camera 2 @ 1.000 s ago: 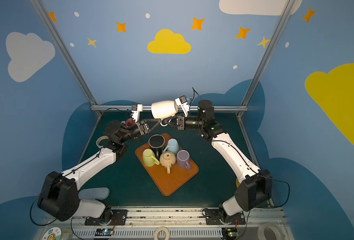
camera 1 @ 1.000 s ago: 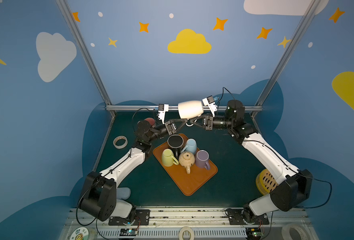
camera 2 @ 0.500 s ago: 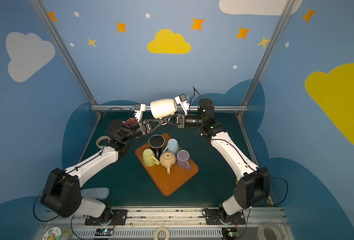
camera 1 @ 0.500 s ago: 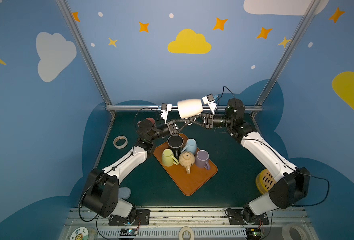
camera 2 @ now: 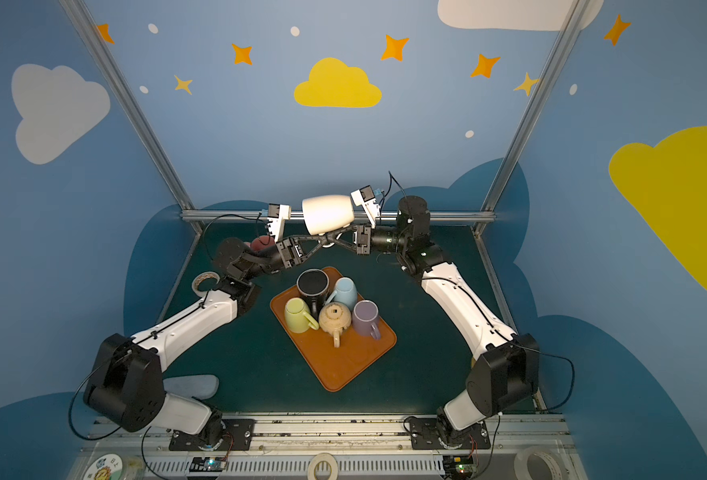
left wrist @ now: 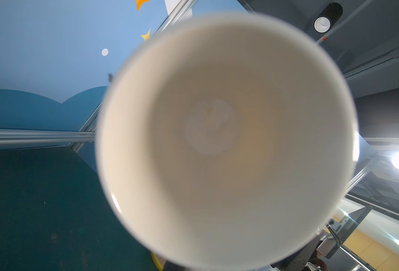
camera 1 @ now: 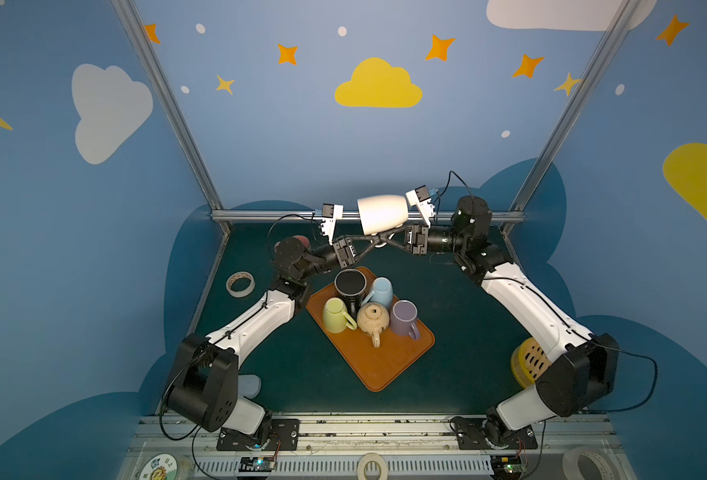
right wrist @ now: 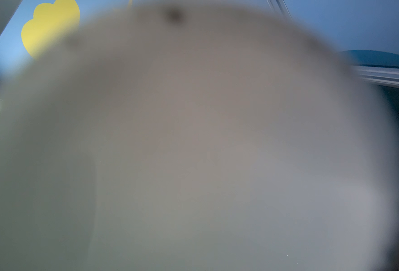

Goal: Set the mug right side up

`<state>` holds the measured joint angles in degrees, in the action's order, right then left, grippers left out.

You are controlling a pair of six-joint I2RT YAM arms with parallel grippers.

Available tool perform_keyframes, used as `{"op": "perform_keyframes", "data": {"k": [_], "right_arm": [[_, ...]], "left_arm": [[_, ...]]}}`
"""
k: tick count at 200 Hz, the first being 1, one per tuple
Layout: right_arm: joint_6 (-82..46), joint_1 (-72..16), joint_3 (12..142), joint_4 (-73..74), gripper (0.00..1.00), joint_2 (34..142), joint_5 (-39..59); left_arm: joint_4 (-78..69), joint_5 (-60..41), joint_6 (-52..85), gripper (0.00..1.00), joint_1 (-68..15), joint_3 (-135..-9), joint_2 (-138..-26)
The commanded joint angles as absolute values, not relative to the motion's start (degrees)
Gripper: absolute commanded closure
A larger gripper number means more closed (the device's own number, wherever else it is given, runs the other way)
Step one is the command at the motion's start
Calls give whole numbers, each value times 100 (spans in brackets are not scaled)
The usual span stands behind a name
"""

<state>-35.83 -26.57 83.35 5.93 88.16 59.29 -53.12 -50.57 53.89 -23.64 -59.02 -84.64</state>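
over the back of the green surface (camera 1: 447, 332) the white mug (camera 1: 383, 214) hangs sideways in the air, mouth toward the left arm, base toward the right. right fingers (camera 1: 389, 240) pinch it from below; left fingers (camera 1: 371, 241) meet them there, grip i cannot tell.

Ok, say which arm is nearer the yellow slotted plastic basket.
Right. The right arm's elbow sits beside the yellow slotted plastic basket; the left arm is across the orange rectangular tray from it.
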Motion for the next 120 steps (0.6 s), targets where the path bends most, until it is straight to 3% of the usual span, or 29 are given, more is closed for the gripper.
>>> {"op": "perform_keyframes", "data": {"k": [1, 36, 85, 120], "right_arm": [[-3393, -2698, 8359, 1143, 100, 8812, 6039], [-3384, -2704, 8340, 1162, 100, 8781, 6038], [-3394, -2733, 8323, 1174, 100, 8802, 6069], [-3410, -2754, 8249, 1237, 100, 8807, 6065]], "left_arm": [[-5371, -5023, 5394, 96, -2415, -5915, -8429], [-5034, -4919, 5167, 96, -2455, -5906, -8394], [-4842, -4731, 5082, 70, -2470, -5897, -8402], [-4887, -4753, 5112, 71, -2518, -5963, -8505]]}}
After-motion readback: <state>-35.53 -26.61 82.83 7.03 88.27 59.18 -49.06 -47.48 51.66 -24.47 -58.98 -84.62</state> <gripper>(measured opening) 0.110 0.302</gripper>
